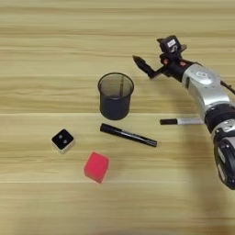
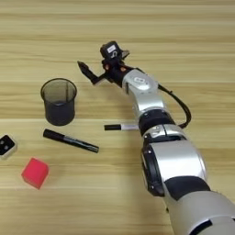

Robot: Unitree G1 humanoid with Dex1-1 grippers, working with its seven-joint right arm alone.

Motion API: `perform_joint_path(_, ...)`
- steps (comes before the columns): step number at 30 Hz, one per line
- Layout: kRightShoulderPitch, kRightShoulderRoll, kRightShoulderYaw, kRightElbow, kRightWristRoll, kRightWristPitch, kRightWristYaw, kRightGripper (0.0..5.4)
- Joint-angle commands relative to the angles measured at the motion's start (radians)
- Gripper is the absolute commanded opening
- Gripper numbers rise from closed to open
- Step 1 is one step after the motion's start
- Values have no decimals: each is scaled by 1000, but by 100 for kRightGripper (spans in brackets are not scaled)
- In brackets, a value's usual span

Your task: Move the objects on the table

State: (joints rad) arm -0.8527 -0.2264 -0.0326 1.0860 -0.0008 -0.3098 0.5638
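Note:
A black mesh cup (image 1: 115, 95) stands upright near the middle of the table (image 1: 55, 41). In front of it lies a black marker (image 1: 128, 135), pointing right and slightly toward me. A white marker with a black cap (image 1: 181, 121) lies to the right, partly under my forearm. The small white cube with a black dotted face (image 1: 63, 140) sits at the left, and the red cube (image 1: 97, 167) is in front of it to the right. My right gripper (image 1: 148, 50) hovers behind and to the right of the cup, open and empty.
My silver forearm (image 2: 147, 103) crosses the right side of the table from the bottom edge, with a black cable (image 2: 180, 108) looping beside it. Bare wood lies behind the cup and along the left.

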Motion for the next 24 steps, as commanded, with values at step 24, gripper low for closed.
perform_joint_path(24, -63, 8, 118, 23, -162, -151, -60, 538)
